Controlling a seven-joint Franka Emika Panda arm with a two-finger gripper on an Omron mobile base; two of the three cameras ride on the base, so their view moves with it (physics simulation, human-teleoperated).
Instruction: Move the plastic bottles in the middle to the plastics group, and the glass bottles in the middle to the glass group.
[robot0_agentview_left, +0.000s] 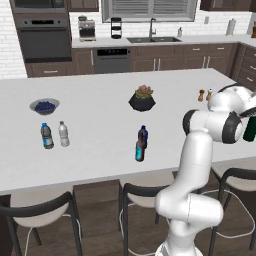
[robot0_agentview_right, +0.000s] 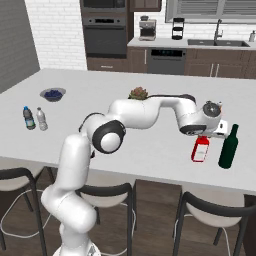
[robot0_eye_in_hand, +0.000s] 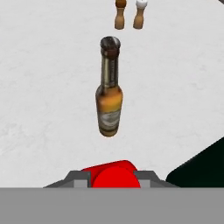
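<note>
The end effector (robot0_agentview_right: 202, 135), closed on the upright red bottle (robot0_agentview_right: 200, 149), had the green bottle (robot0_agentview_right: 229, 148) just beside and the amber bottle (robot0_eye_in_hand: 109, 101) ahead.

2 clear bottles (robot0_agentview_left: 55, 135) stand left, teal-labelled bottle (robot0_agentview_left: 140, 149) mid-counter.

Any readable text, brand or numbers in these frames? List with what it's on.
None readable.
amber bottle: pale label, print blurred.
red bottle: white label, nothing legible.
blue-labelled water bottle: label too small.
teal-labelled bottle: label too small.
dishwasher: lit panel marks, unreadable.
</note>
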